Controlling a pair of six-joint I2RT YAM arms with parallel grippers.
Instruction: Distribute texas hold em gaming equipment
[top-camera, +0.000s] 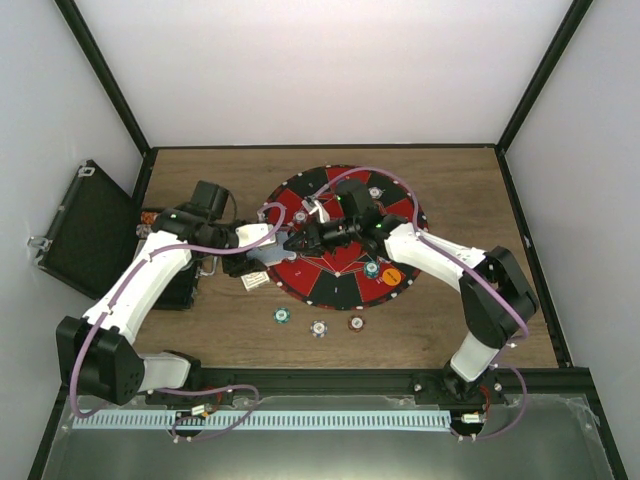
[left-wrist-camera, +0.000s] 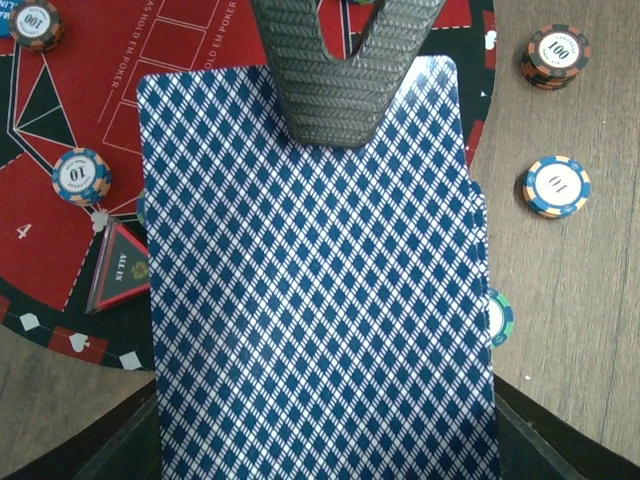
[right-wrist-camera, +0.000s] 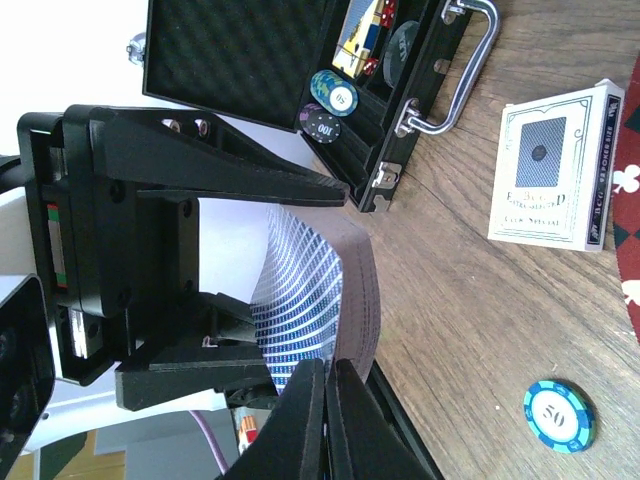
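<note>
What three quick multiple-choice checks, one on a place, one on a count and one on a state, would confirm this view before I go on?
1. Where does the card box lie?
A. On the wooden table beside the open case
B. Inside the case
C. Held in the air

2. In the top view, how many chips lie on bare wood in front of the mat?
A. One
B. Three
C. Six

3. How is the right gripper?
A. Wide open
B. Shut on the cards
C. Out of view

Key:
1 A: the box rests flat on the wood next to the case's latch.
2 B: three lie in a row on the arms' side of the mat.
3 B: its fingers meet at the bent cards' edge.
</note>
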